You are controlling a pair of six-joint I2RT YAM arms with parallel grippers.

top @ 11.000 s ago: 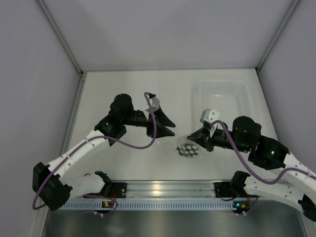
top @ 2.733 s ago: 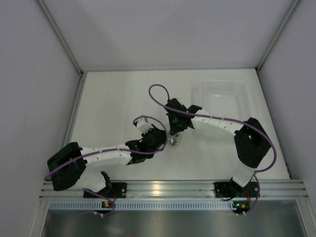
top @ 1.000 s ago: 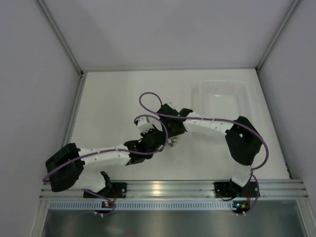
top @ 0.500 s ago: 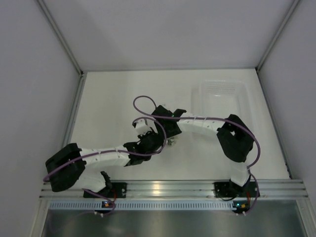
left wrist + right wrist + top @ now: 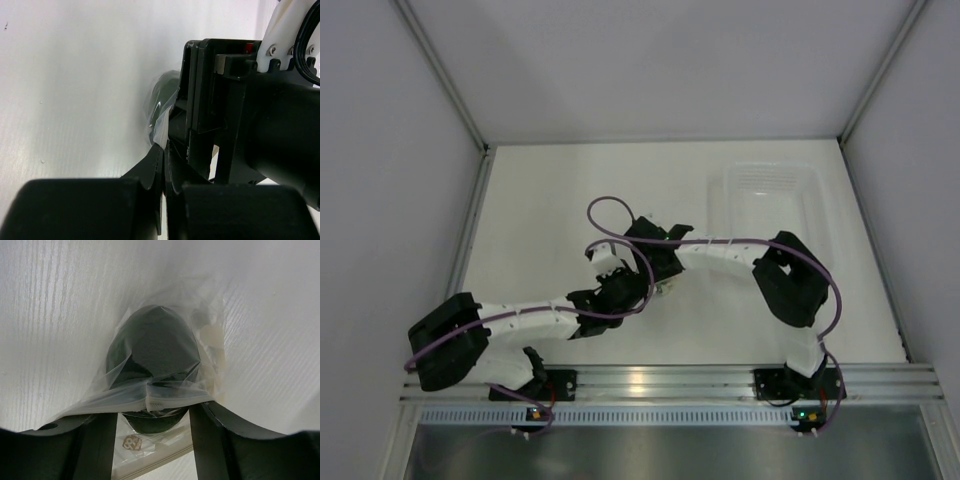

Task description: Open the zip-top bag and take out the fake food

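Left jaws (image 5: pixel 164 149): clenched on a thin flap of clear film at the edge of the zip-top bag (image 5: pixel 172 396).
Right jaws (image 5: pixel 152 440): standing apart, reaching into the bag's open mouth, one finger on either side of the fake food; whether they press on it cannot be told.
Zip-top bag: lying on the white surface (image 5: pixel 55 300) mid-table, between the two grippers, film crumpled.
Fake food (image 5: pixel 152 352): dark green, inside the bag.
Clear tray (image 5: pixel 765 168): far right of the surface, well apart from the bag.

Your zip-top bag (image 5: pixel 165 396) is clear, crinkled plastic with white spots. The dark green oval fake food (image 5: pixel 152 342) sits inside it.
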